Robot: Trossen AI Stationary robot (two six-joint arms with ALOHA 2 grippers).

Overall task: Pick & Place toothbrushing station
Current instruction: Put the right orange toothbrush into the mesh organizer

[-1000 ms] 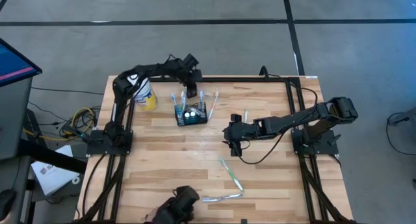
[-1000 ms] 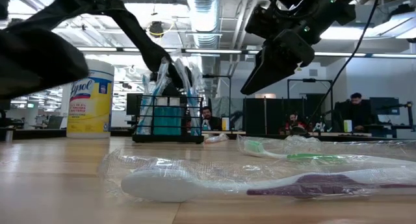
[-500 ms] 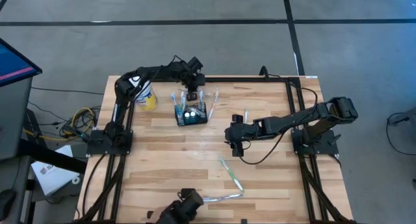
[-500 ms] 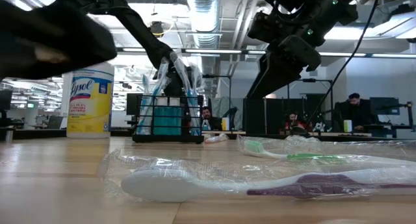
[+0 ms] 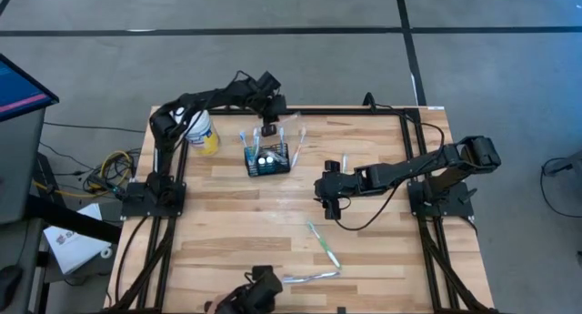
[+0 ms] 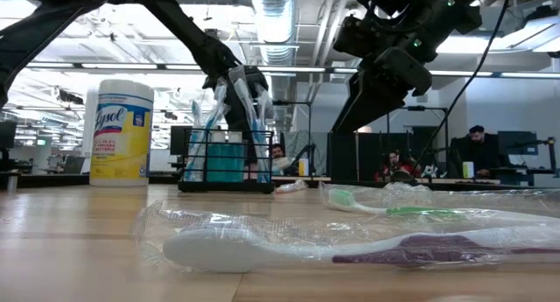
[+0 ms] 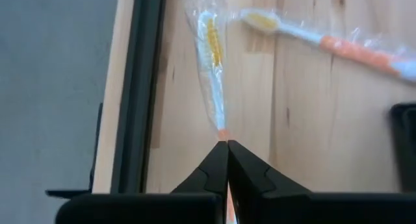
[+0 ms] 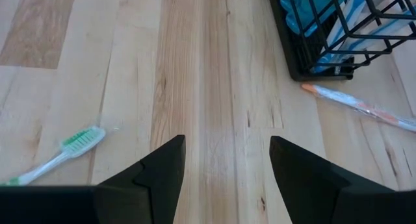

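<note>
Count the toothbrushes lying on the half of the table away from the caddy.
2. A green toothbrush lies near the table's middle, and a purple toothbrush lies by the front edge. Others are in the half with the caddy.

Mostly bare wood lies between the black wire caddy [image 5: 267,158] and the right gripper [image 5: 326,201], which hangs spread above the table [image 5: 236,223], while wrapped toothbrushes [image 5: 323,245] clutter the near side and a yellow canister [image 5: 202,132] blocks the far left corner.
</note>
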